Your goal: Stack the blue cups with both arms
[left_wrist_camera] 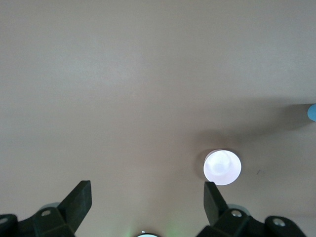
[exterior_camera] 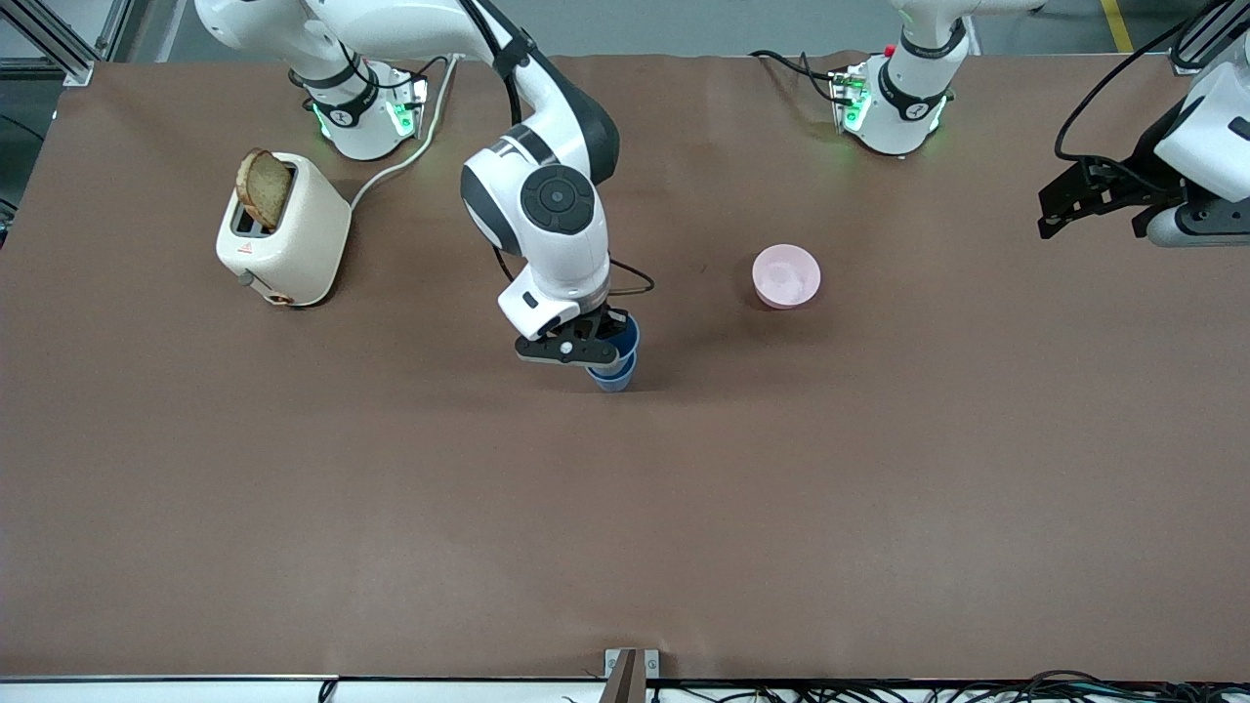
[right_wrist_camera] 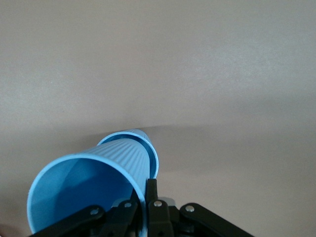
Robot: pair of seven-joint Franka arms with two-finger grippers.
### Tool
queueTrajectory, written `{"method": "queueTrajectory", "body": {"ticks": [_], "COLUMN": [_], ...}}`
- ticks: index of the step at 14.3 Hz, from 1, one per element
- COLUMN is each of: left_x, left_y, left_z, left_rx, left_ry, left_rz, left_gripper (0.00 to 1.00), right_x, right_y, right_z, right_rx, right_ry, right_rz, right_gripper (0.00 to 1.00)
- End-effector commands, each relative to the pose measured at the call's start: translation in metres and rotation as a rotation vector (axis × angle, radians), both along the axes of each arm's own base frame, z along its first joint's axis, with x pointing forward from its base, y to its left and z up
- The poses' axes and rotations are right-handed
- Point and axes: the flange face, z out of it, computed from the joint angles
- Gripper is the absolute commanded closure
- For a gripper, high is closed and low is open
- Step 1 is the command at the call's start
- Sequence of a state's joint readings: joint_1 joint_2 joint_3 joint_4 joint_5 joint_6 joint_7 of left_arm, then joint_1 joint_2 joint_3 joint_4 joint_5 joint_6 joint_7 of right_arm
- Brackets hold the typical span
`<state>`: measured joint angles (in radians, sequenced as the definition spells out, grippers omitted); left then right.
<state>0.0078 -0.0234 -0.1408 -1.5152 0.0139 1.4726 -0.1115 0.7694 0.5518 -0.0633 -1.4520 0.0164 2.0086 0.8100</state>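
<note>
My right tool (exterior_camera: 598, 344), clamped on the upper cup's (right_wrist_camera: 94, 185) rim, should seat it straight into the lower cup (exterior_camera: 615, 376); left tool (left_wrist_camera: 148, 202) waits apart.

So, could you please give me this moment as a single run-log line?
right gripper: shut on upper blue cup, held over lower blue cup | left gripper: open, waiting above table's left-arm end | pink bowl: untouched

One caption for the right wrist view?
Right gripper pinching the rim of a blue cup held over a second blue cup.
</note>
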Motion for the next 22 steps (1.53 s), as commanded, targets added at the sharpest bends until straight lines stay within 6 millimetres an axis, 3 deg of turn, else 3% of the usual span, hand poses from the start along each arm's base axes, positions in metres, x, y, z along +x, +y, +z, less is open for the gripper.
{"method": "queueTrajectory", "body": {"ticks": [1, 6, 12, 13, 15, 16, 18, 19, 20, 22], "left_x": [-0.008, -0.007, -0.004, -0.005, -0.004, -0.004, -0.004, -0.004, -0.004, -0.004], "left_y": [0.003, 0.004, 0.008, 0.008, 0.007, 0.007, 0.007, 0.007, 0.006, 0.007], "left_z": [0.004, 0.003, 0.003, 0.004, 0.003, 0.003, 0.003, 0.003, 0.003, 0.004], "left_rx": [-0.012, -0.011, -0.013, -0.013, -0.011, -0.013, -0.013, -0.011, -0.013, -0.011], "left_ry": [0.004, 0.006, 0.003, 0.001, 0.003, 0.003, 0.003, 0.003, 0.003, 0.001], "left_rz": [-0.01, -0.01, -0.015, -0.015, -0.016, -0.016, -0.016, -0.016, -0.018, -0.018], "left_gripper": [0.0, 0.0, 0.0, 0.0, 0.0, 0.0, 0.0, 0.0, 0.0, 0.0], "right_x": [-0.003, -0.008, -0.013, -0.01, -0.01, -0.009, -0.003, 0.002, 0.007, 0.029], "right_y": [-0.004, 0.002, 0.009, 0.007, 0.007, 0.006, -0.002, -0.015, -0.035, -0.108], "right_z": [0.002, 0.0, -0.016, -0.014, -0.013, -0.012, 0.005, 0.025, 0.059, 0.128], "right_rx": [0.002, 0.0, -0.015, -0.01, -0.006, -0.007, 0.005, 0.014, 0.014, 0.019], "right_ry": [0.0, 0.003, 0.018, 0.019, 0.021, 0.023, 0.005, -0.005, -0.017, -0.035], "right_rz": [0.01, 0.021, 0.033, 0.025, 0.017, 0.012, 0.006, -0.008, -0.033, -0.139], "right_gripper": [0.99, 0.99, 0.97, 0.8, 0.17, 0.0, 0.0, 0.0, 0.0, 0.0]}}
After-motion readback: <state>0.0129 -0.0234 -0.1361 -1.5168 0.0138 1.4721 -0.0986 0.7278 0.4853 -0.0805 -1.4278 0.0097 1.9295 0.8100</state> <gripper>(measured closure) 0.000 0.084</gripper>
